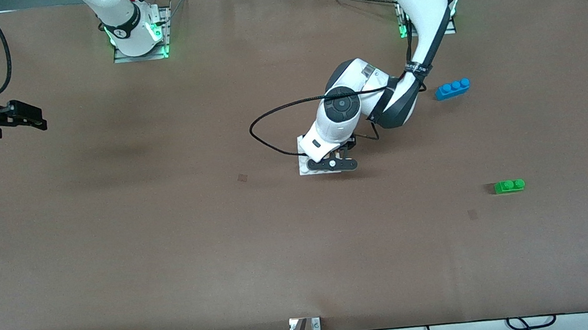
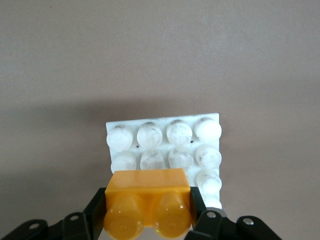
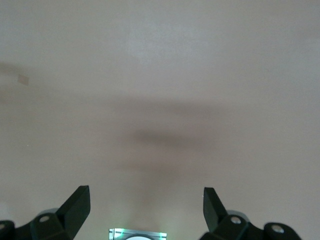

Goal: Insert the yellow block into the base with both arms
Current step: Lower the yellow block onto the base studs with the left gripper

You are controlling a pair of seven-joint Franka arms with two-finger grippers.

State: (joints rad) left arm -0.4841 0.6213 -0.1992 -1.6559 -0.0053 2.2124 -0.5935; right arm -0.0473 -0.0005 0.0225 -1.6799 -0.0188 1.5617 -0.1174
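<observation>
Left gripper (image 2: pixel 147 220) low over the base (image 2: pixel 165 125), its jaws closed on the two short ends of the yellow block (image 2: pixel 147 200); in the left wrist view the block's two studs face the camera and its long axis runs across the gap between the jaws, parallel to the stud rows of the plate. The block hangs above the edge row of the base nearest the gripper, hiding part of that row; it is neither seated on the studs nor resting against them yet. The coming move appears to turn on this alignment: the block must be square over two studs before it is pressed down. In the front view the base (image 1: pixel 303 161) lies on the surface near the middle, mostly hidden under the left arm's wrist. The right gripper (image 1: pixel 21 117) waits in the air over the right arm's end of the surface, jaws wide apart and empty, well apart from the base. The base holds nothing else. A blue brick (image 1: pixel 452 88) and a green brick (image 1: pixel 509 186) lie loose toward the left arm's end.
</observation>
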